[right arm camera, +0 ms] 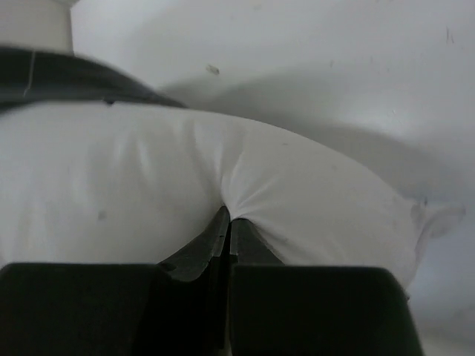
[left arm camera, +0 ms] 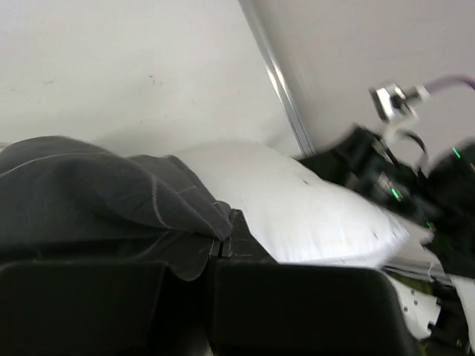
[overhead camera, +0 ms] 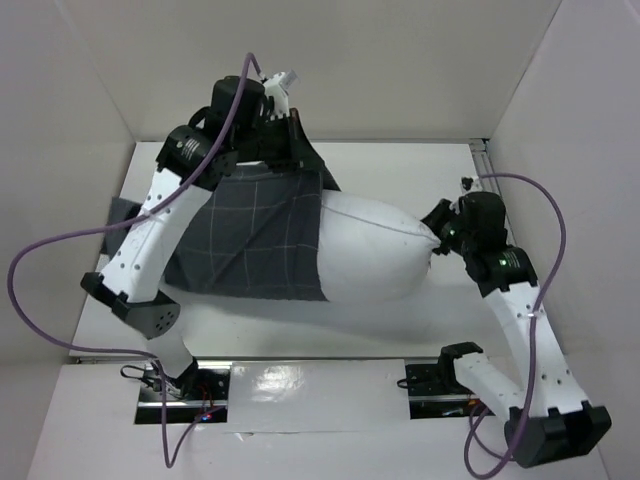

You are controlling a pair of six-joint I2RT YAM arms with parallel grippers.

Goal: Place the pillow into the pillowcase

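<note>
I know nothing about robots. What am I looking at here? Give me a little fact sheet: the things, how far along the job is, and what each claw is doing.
pillow: white, held up over the table
pillowcase: dark grey check, covering the pillow's left part
bare part: the pillow's right half
left gripper: shut on the pillowcase edge, far side
right gripper: shut, pinching the pillow's right end
progress: partly in, not finished

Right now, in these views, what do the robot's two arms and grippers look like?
The left arm and right arm have white links with black joints. The left gripper and right gripper are black. A purple cable loops from each arm; small green lights glow on the right wrist.
</note>
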